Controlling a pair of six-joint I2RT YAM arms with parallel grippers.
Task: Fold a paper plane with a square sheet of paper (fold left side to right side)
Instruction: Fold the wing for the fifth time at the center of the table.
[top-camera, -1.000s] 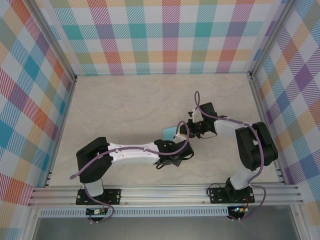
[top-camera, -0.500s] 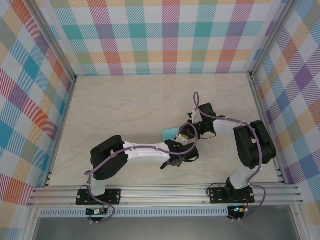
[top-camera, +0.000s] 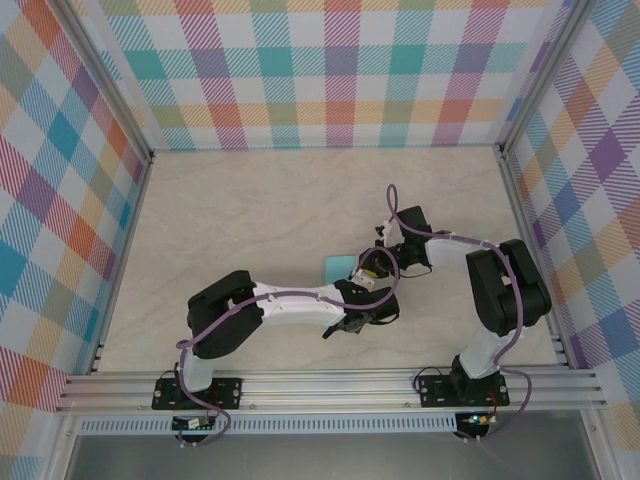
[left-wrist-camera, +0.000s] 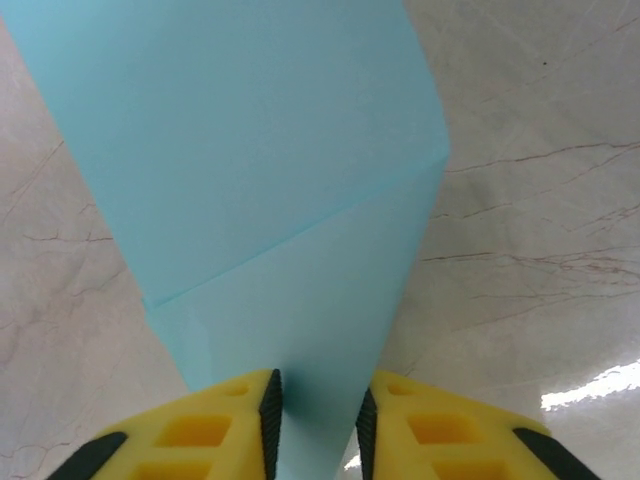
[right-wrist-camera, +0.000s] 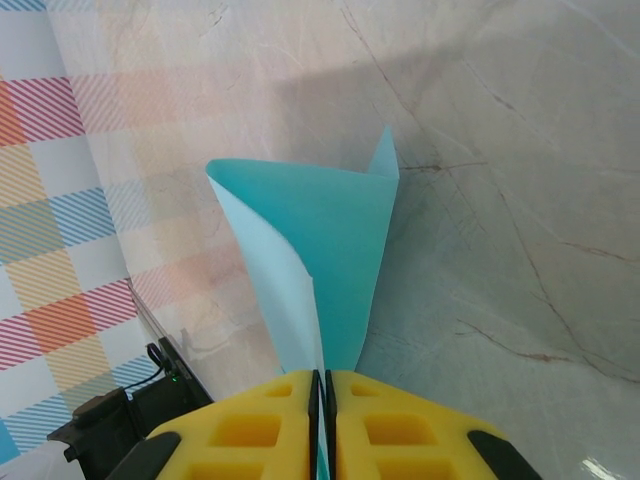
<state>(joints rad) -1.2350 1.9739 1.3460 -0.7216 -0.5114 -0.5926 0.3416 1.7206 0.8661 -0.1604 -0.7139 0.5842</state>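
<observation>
The turquoise sheet of paper (top-camera: 338, 266) lies mid-table, mostly hidden under both wrists in the top view. In the left wrist view the paper (left-wrist-camera: 270, 170) lies flat with a slanted crease and tapers toward my left gripper (left-wrist-camera: 318, 420). Its narrow end runs into the gap between the yellow fingers (left-wrist-camera: 220, 430), whose jaws stand a little apart. My right gripper (right-wrist-camera: 322, 400) is shut on an edge of the paper (right-wrist-camera: 335, 250), which rises from the pads as a curled flap. From above, the left gripper (top-camera: 368, 300) and right gripper (top-camera: 378, 264) sit close together.
The marble-look tabletop (top-camera: 250, 210) is walled on three sides by plaid panels (top-camera: 330, 70). An aluminium rail (top-camera: 330, 385) with both arm bases runs along the near edge. The left arm's base (right-wrist-camera: 110, 425) shows low in the right wrist view.
The left arm has moved slightly right and down beside the right gripper, and its jaws have narrowed around the paper's end. The right gripper has kept its hold.
</observation>
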